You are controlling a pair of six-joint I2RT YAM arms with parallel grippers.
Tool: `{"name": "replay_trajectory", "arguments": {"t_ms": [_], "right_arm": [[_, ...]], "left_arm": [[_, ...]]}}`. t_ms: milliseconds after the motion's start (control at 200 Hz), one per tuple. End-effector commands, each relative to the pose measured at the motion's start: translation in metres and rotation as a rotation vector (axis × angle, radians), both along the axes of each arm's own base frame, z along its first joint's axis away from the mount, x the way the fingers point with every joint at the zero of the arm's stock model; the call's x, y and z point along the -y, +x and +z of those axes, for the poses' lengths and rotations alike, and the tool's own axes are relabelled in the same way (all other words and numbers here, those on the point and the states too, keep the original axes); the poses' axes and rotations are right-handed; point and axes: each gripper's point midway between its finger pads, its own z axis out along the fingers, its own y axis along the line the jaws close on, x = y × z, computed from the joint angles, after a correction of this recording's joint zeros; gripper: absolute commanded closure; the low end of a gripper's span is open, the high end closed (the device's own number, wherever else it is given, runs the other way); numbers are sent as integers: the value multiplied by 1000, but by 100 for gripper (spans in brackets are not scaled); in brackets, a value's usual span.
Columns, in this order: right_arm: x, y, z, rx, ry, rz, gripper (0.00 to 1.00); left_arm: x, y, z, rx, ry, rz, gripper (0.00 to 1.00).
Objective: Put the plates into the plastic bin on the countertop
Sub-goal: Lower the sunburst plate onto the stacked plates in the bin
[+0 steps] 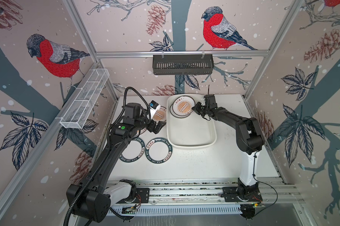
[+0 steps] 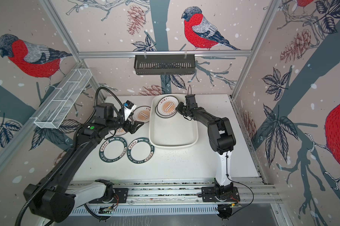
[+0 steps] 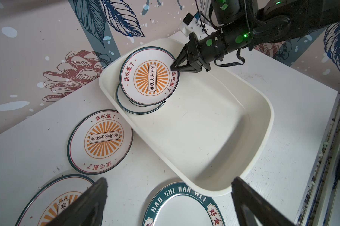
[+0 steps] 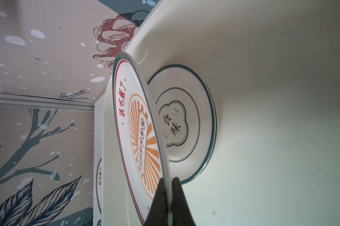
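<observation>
Clearly, our right gripper (image 4: 169, 180) is clamped on the rim of a sunburst plate (image 4: 137, 127), holding it just above a line-motif plate (image 4: 177, 125) lying in the plastic bin (image 1: 190, 129). We see that lower plate's black motif only from the right wrist; both top views hide it under the held one. In both top views the pair sits in the bin's upper left corner, above frame centre. Our left gripper (image 1: 161, 125) hovers, jaws wide apart, left of the bin over a second sunburst plate (image 3: 53, 201) on the countertop (image 1: 194, 166). Only the left wrist view shows a third sunburst plate (image 3: 99, 141) whole, just beside the bin wall. Two green-lettered plates (image 1: 159, 149) lie lower left of the bin.
</observation>
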Motion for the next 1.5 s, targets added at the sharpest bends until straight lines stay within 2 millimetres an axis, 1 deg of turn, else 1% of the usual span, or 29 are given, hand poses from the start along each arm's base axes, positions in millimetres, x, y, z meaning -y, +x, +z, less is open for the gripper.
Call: {"name": "replay_trajectory", "arguments": {"t_ms": [0, 110, 135, 270, 380, 630, 1016, 1116, 1311, 1491], "right_arm": [[-5, 11, 2, 8, 24, -10, 98], [-7, 16, -7, -8, 22, -11, 97], [-8, 17, -6, -5, 24, -10, 97], [-10, 21, -14, -23, 25, -8, 96], [-14, 20, -24, -45, 22, -1, 96], [-15, 18, -36, -71, 10, 10, 93], [-12, 18, -36, -78, -18, 12, 82], [-12, 16, -39, -86, -29, 16, 79], [-10, 14, -37, -92, -53, 16, 73], [-7, 13, -37, -98, -88, 18, 70]], "left_arm": [[4, -2, 5, 19, -14, -31, 2], [5, -2, 4, 16, -14, -32, 2], [5, -2, 4, 18, -13, -33, 2], [6, -1, 4, 17, -15, -38, 2], [6, -1, 4, 13, -16, -41, 2], [7, -1, 1, 9, -11, -46, 2], [7, 1, 2, 11, -12, -48, 2], [7, 1, 3, 10, -13, -47, 2], [8, 2, 2, 8, -14, -49, 2], [8, 2, 3, 10, -14, -50, 2]]}}
